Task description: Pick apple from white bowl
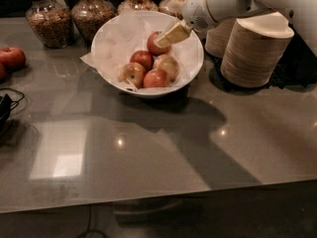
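Note:
The white bowl (148, 90), lined with crumpled white paper, stands at the back middle of the grey table. It holds several apples. The medium red apple (153, 39) sits highest, against the bowl's back wall. A darker red apple (143, 59), a pale yellow apple (169, 66) and two more lie in front of it. My gripper (166, 37) reaches down into the bowl from the upper right on a white arm. Its tan tip lies right against the right side of the medium red apple and hides part of it.
Two stacks of tan disposable bowls (255, 53) stand right of the white bowl, under the arm. Glass jars of dry food (47, 21) line the back left. Two loose apples (12, 57) lie at the far left edge, with a black cable (6, 108) below them.

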Controlling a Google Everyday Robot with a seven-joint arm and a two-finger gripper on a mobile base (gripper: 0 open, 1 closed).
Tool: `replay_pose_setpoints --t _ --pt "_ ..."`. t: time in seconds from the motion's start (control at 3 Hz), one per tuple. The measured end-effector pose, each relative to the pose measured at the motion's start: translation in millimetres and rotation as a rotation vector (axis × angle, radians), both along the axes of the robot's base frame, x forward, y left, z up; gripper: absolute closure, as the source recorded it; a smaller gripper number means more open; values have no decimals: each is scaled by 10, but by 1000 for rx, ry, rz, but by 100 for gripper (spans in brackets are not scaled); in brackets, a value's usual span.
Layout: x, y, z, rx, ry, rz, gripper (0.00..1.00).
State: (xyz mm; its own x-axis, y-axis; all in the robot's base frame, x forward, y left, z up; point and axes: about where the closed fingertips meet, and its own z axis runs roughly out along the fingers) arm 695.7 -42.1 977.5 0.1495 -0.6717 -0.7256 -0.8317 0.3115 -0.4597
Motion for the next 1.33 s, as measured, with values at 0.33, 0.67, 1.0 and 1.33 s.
replay_pose_setpoints --t 0.33,0.67,1.0,1.33 --pt "80 -8 -77 -12 -4 -9 55" --pt "155 0 -168 -23 3 -9 60" --pt "198 32 -318 -32 35 7 41" --pt "212 93 -445 -36 64 26 20"
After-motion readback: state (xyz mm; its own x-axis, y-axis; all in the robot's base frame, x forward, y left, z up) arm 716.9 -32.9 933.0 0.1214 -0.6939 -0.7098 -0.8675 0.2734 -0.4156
